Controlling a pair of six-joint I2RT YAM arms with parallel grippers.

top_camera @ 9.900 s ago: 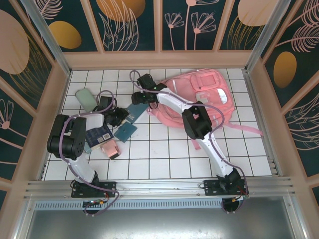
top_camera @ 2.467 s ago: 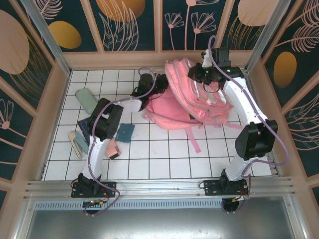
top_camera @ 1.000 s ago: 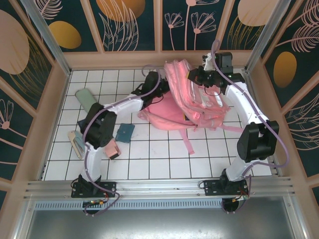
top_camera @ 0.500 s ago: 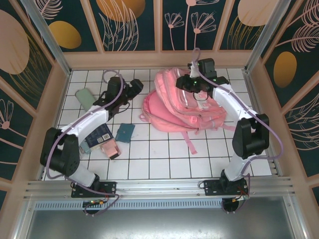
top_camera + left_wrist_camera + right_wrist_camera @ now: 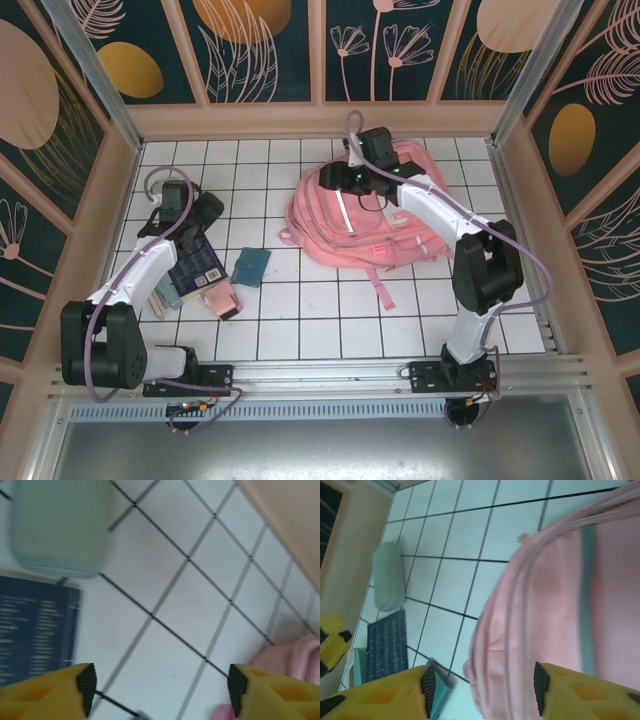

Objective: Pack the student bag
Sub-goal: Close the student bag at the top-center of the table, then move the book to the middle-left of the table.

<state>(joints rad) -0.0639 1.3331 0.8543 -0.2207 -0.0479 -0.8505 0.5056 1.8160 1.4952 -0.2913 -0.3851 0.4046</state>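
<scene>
Looks like you're between items on the packing job. The student bag (image 5: 385, 225) is slumped on the tiled surface (image 5: 320, 310), upper middle of the top view and a bit right of centre. I can't make out an open mouth on it from here.

Your right hand (image 5: 482, 687) hangs over the bag's left edge in the frame, fingers apart, nothing pinched. Your left hand (image 5: 160, 690) is spread and empty too, over bare tiles near the pale green case (image 5: 60, 525) and the dark blue book (image 5: 197, 268) at the left.

My guess for the next move: lower the left hand squarely onto one of those, while the right one finds the bag's opening and holds it wide.
</scene>
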